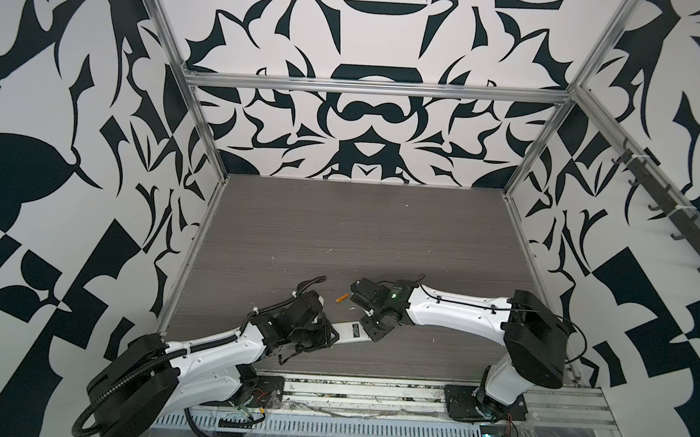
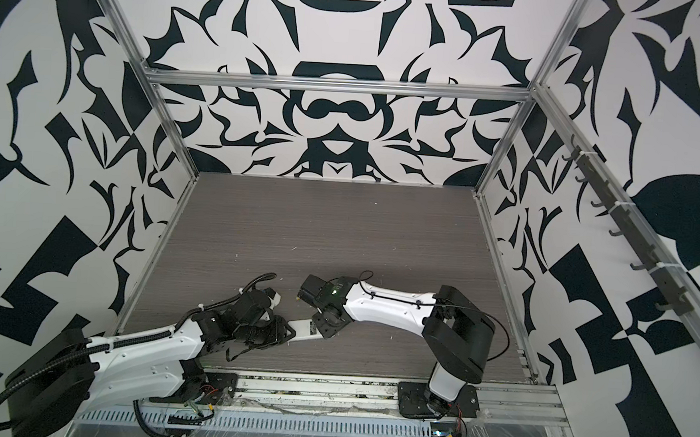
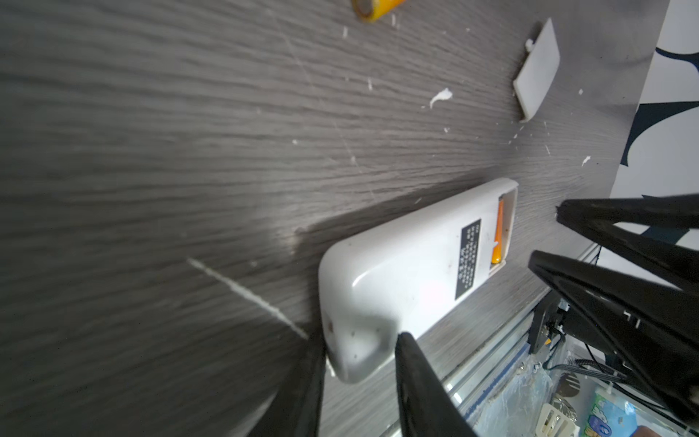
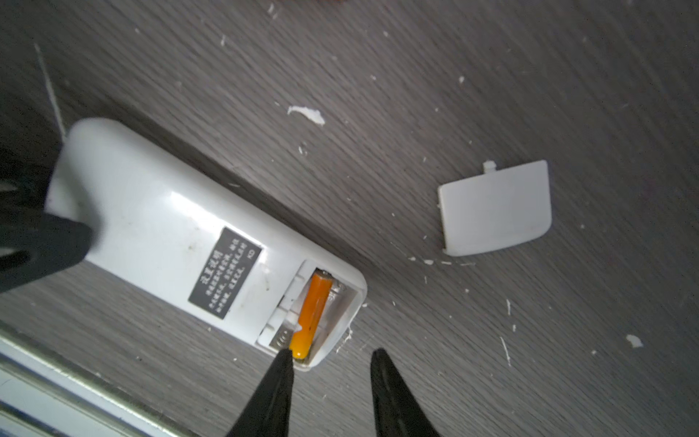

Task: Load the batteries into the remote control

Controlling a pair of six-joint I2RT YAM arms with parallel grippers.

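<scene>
The remote control [image 4: 159, 227] lies face down near the table's front edge, its white back and dark label up; both top views show it [image 1: 351, 334] [image 2: 308, 329]. Its compartment is uncovered, and one orange battery [image 4: 314, 314] [image 3: 498, 234] rests inside. A second battery [image 1: 341, 298] [image 3: 374, 7] lies loose on the table behind the remote. My left gripper [image 3: 361, 340] [image 1: 330, 335] is shut on the remote's end away from the compartment. My right gripper [image 4: 332, 352] [image 1: 368, 329] is open at the compartment end. Both fingertips are clear of the seated battery, with nothing between the fingers.
The detached white battery cover [image 4: 495, 208] [image 3: 537, 72] lies flat on the table beside the remote. White flecks [image 4: 306, 113] are scattered over the grey wood surface. An aluminium rail [image 1: 371, 391] runs along the front edge, and patterned walls enclose the other sides.
</scene>
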